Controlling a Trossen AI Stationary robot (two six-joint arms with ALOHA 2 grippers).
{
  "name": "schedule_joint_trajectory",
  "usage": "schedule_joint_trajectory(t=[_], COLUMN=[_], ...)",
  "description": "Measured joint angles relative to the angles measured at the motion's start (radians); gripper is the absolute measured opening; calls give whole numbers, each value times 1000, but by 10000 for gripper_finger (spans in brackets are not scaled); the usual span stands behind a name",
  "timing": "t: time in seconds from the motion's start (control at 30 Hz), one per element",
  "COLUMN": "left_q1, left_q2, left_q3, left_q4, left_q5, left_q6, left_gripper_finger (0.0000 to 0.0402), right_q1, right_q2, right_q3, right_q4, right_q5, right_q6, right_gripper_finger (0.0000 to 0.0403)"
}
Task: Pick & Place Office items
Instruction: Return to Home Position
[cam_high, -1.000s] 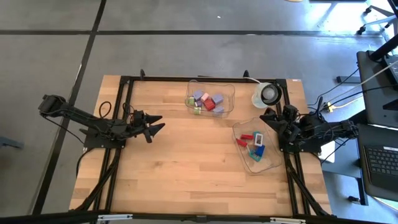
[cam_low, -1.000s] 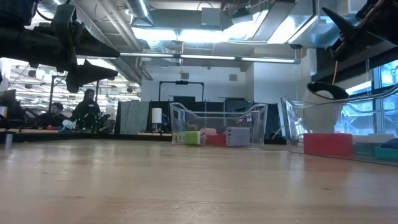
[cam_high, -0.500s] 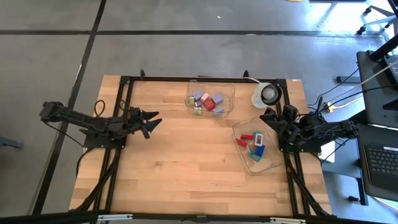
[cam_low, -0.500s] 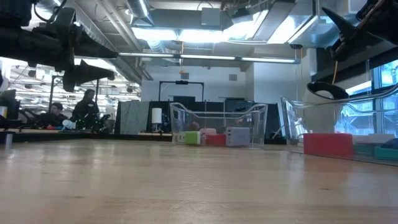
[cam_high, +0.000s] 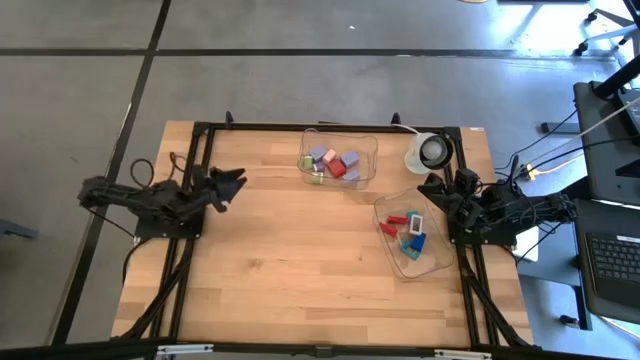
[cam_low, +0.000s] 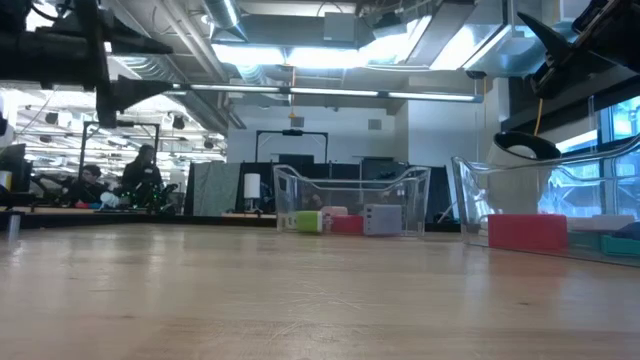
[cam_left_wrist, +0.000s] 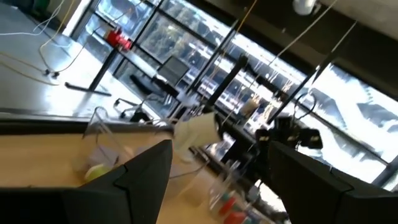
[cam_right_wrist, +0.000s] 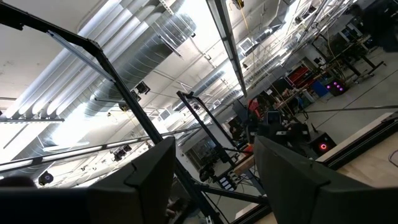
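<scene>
High view: left gripper (cam_high: 236, 182), right gripper (cam_high: 428, 187) fingers apart; office items (cam_high: 335, 168) small, indistinct.

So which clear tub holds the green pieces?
The far tub, mid back edge: green pieces at its left end. The near tub beside the right gripper holds red, blue, teal.

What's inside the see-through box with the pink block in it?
The clear tub holds lavender blocks, a pink block, a red block and two green blocks. They lie crowded together, so anything underneath them is hidden.
</scene>
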Motion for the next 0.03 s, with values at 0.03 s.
schedule_joint_trajectory(t=[0.03], left_q1=[0], left_q2=[-14], left_q3=[0], left_q4=[0], left_q5=[0], left_q6=[0], left_gripper_finger=[262], right_q1=[0], right_q2=[0], right_q3=[0], right_q4=[0], right_q5=[0], right_q6=[0], right_gripper_finger=[221])
